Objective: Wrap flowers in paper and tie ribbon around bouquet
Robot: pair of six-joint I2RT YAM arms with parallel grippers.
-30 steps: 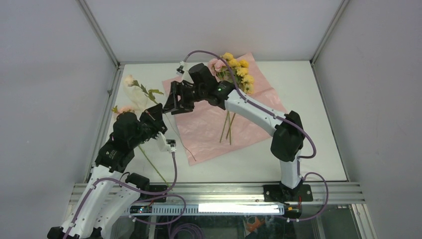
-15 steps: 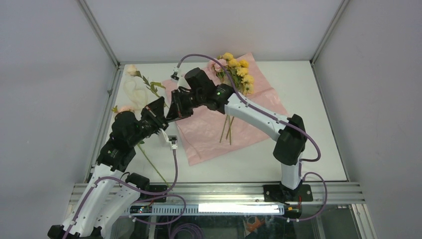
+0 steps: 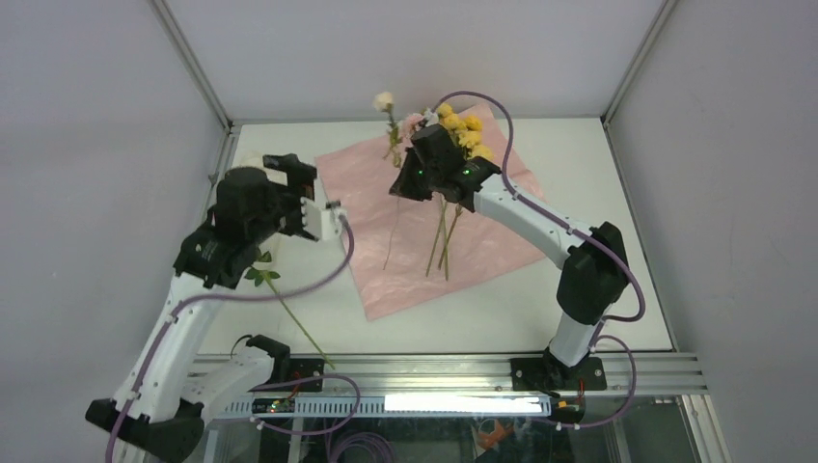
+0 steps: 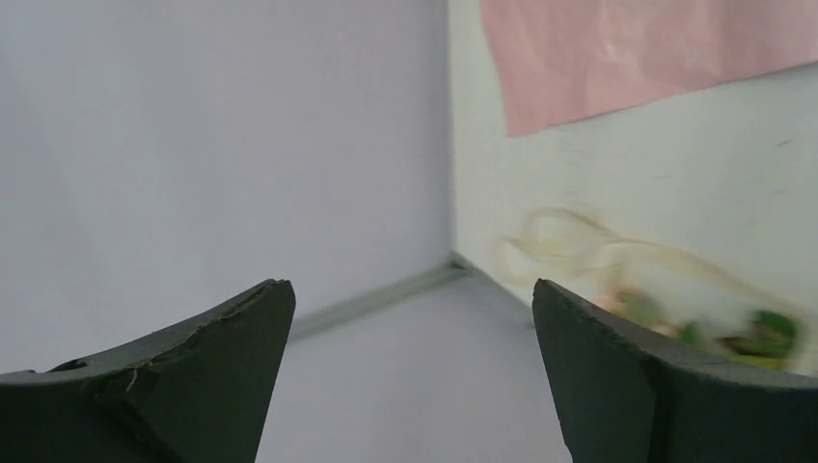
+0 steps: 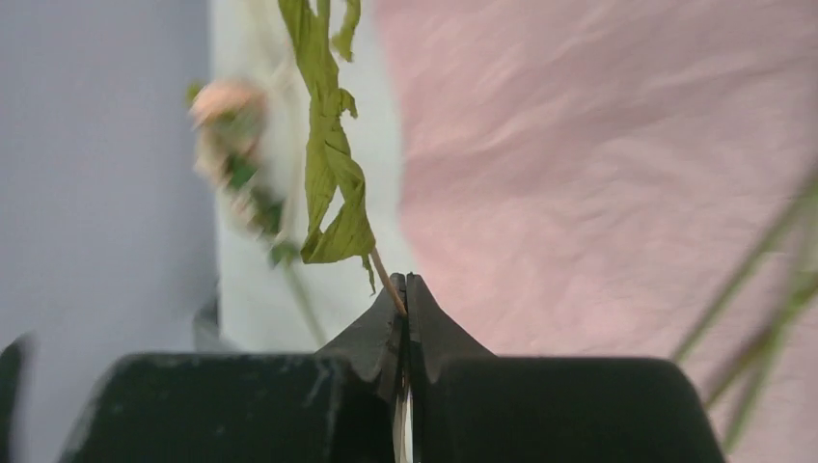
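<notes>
My right gripper (image 5: 405, 280) is shut on the thin stem of one cream-bloomed flower (image 3: 384, 100). It holds the flower upright over the paper, and a green leaf (image 5: 333, 193) hangs just past its tips. The paper (image 3: 424, 241) lies pink side up in the middle of the table. On its far corner lie the yellow and pink flowers (image 3: 465, 133), stems pointing toward me. My left gripper (image 4: 410, 285) is open and empty, raised over the table's left side. The cream ribbon (image 4: 598, 256) lies looped by the left wall beside a pink bloom (image 4: 666, 323).
Another flower with a long stem (image 3: 297, 326) and leaves (image 3: 259, 277) lies on the table under my left arm. The enclosure's left wall (image 3: 116, 145) and its metal frame post (image 3: 193, 63) stand close to the left gripper.
The left gripper let go of the cream flower, opened wide and drew back to the left. The right gripper shut on the stem and carried the flower right, over the paper.
</notes>
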